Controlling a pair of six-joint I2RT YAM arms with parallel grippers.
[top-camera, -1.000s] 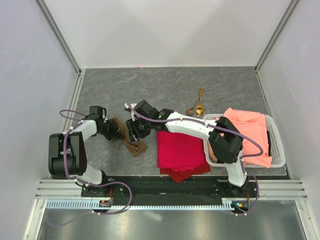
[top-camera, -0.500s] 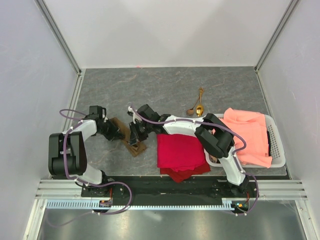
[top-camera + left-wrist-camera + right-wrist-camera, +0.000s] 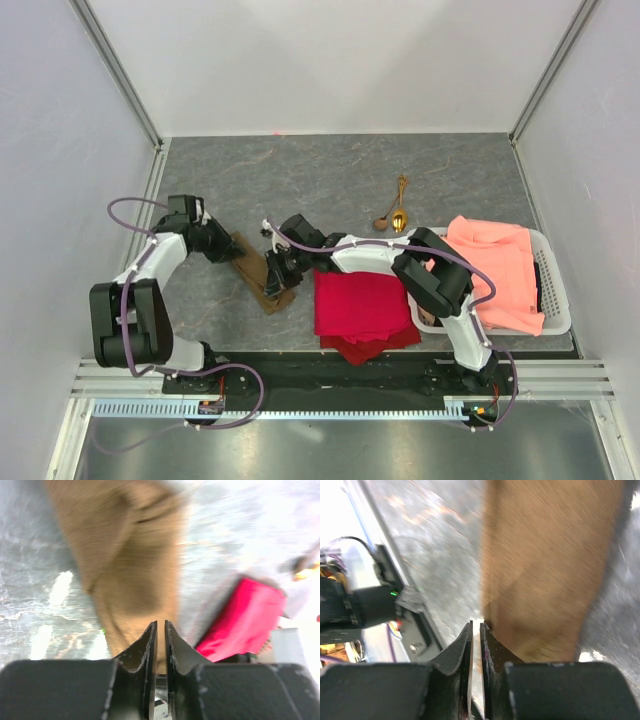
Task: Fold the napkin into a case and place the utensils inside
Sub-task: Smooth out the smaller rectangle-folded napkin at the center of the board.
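Basically both tools are pinched nearly shut. The left gripper (image 3: 160,630) shows only a hairline slit between its fingers, with olive-brown fabric running right up to the tips, but it is shut empty above the napkin (image 3: 252,270). The right gripper (image 3: 475,629) is also shut, jaws pressed together at the cloth's edge. Its wrist view is blurred, so calling that a grip on the napkin is a judgement.

The napkin lies on the table (image 3: 330,180) as a narrow diagonal strip between the two grippers, left end farther from the bases, right end nearer and just beside the red cloth (image 3: 362,300). It's matte and thin, with one fold ridge visible in the left wrist view. No pocket opening shows yet.

Risks:
- A thin pinch on limp fabric could slip if the arms pull apart, and the fold would collapse.
- The right end sits close to the red cloth and could snag or drag it.
- Uneven tension would skew the strip.

The utensils (image 3: 396,210) lie close together just right of centre, near the white basket (image 3: 556,300) holding the salmon cloth (image 3: 495,260).
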